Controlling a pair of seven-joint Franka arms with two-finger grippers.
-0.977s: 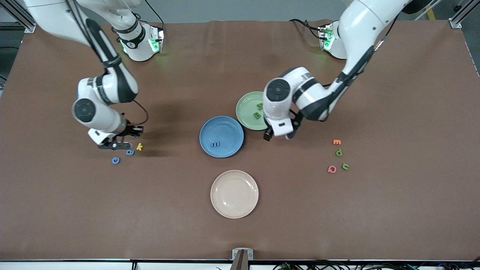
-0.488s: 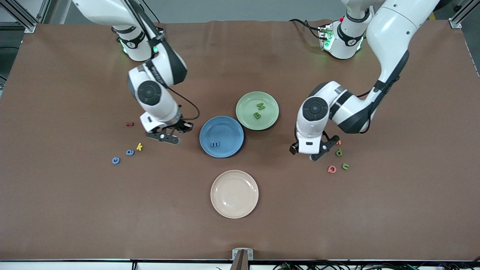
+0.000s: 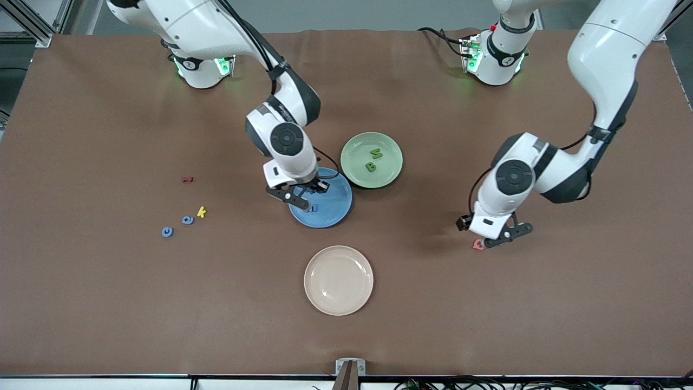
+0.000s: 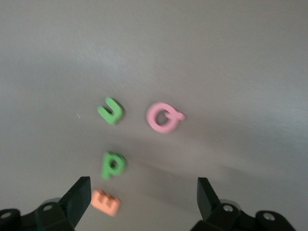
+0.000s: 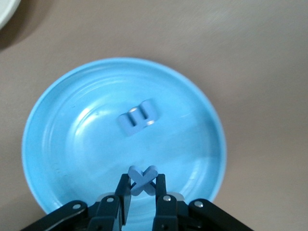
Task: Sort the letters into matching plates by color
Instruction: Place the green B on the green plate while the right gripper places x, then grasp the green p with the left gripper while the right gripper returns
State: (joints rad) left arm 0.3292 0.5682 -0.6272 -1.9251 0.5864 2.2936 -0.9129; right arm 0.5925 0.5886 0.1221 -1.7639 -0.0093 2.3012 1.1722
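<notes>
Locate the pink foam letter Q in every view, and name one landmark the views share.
Front view: the pink foam letter Q lies on the brown table, partly covered by the left gripper.
Left wrist view: beside the green foam letter U, near the picture's middle.
Right wrist view: not in it.
Shared landmark: the left gripper, open over the Q.

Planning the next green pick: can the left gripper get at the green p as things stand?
Probably yes. The left gripper hangs open right above the green p, nothing covering it; the orange letter lies close beside it.
</notes>
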